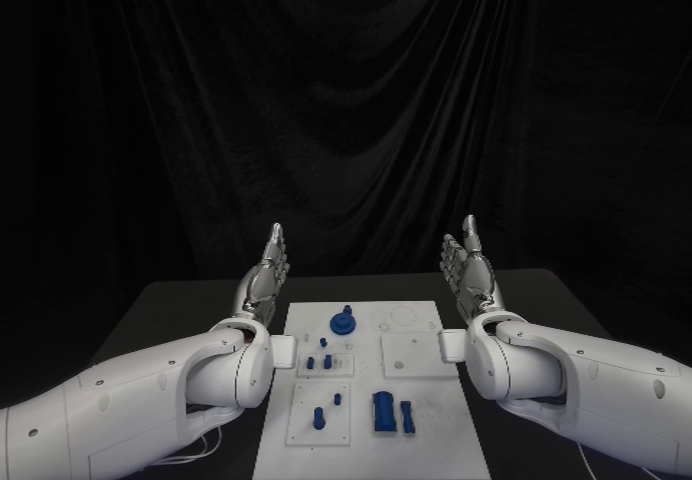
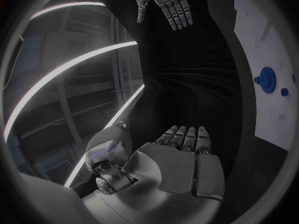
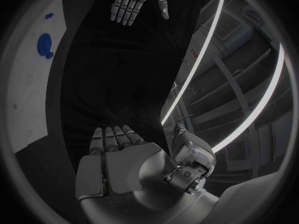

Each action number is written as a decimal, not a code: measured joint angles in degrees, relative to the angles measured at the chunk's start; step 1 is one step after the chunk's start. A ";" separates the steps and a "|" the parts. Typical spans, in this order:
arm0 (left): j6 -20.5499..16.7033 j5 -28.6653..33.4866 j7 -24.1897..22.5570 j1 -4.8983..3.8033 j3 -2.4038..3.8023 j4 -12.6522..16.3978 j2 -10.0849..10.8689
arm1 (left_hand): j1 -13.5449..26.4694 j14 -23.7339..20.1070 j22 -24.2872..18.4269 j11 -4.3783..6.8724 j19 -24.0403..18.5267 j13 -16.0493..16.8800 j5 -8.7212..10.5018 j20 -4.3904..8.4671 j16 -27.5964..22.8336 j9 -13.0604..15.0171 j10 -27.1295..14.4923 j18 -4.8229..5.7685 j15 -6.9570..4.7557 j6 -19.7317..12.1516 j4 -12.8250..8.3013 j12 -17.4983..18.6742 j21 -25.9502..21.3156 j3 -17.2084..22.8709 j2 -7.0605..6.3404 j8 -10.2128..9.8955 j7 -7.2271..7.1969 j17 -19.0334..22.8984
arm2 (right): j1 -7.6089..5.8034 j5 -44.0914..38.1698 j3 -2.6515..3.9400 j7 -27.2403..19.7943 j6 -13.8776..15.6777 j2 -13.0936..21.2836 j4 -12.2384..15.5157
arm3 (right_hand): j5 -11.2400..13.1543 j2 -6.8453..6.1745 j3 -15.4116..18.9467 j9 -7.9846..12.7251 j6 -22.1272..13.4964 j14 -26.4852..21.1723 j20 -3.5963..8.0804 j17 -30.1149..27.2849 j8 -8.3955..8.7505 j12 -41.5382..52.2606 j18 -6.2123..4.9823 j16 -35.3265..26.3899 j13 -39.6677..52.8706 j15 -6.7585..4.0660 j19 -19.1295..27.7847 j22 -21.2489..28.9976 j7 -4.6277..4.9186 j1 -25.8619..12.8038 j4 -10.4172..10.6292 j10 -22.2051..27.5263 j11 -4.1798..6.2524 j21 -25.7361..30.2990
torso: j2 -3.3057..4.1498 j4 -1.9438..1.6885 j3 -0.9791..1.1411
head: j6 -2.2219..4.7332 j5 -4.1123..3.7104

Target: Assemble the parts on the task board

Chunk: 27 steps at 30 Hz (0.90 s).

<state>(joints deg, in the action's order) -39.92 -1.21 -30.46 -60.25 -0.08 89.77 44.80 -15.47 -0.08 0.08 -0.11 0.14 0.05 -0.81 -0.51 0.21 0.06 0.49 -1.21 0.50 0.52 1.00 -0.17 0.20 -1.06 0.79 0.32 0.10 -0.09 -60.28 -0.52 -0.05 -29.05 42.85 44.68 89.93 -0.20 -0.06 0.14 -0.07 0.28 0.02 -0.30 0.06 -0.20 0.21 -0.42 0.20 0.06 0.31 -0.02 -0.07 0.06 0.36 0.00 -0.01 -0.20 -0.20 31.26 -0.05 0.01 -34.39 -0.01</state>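
Flanking the board (image 1: 433, 450) at nine and three o'clock, the left hand (image 1: 265, 275) and right hand (image 1: 470, 268) stand raised above the table (image 1: 173, 310), fingers straight and close together, palms facing each other, neither holding anything. Both hover clear of the white plate, apparently parked so the camera and the work stay unobstructed. Blue parts sit on the board between them: a round knobbed piece (image 1: 343, 322) at twelve o'clock, small pegs (image 1: 326, 358) at the middle left, a peg (image 1: 319, 416) at seven o'clock, and a thick cylinder (image 1: 384, 411) beside a slimmer one (image 1: 408, 416) toward six. Whether these pieces are seated in final places or waiting to be fitted cannot be told.
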 measured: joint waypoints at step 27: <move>-3.63 1.05 1.22 0.02 -0.01 0.02 0.00 | 15.12 0.00 -0.02 0.20 -0.20 0.04 0.53 0.20 0.00 0.02 -0.20 0.88 0.01 -0.20 -0.92 0.00 0.00 0.93 -0.82 0.00 -0.20 0.04 | 0.00 0.68 -0.01 -0.11 0.63 -0.01 0.00 | -0.01 0.00 0.00 -0.01 0.00 0.00 0.00 0.01 0.00 0.01 -0.01 0.00 0.01 0.00 0.00 -0.01 0.00 0.01 0.00 0.00 0.00 0.00 | -0.08 0.05 -0.02 | 0.02 0.00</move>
<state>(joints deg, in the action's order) -43.55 -0.16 -29.24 -60.23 -0.08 89.79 44.80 -0.35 -0.08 0.06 0.09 -0.06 0.10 -0.28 -0.31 0.21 0.09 0.29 -0.33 0.51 0.32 0.07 -0.18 0.20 -0.13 -0.03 0.32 -0.10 -0.05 -60.28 0.16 -0.06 -29.16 43.49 44.67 89.93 -0.21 -0.06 0.15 -0.08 0.28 0.02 -0.30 0.07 -0.21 0.22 -0.43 0.20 0.07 0.31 -0.03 -0.08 0.06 0.37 0.00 -0.01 -0.20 -0.20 31.18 0.00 -0.01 -34.37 -0.01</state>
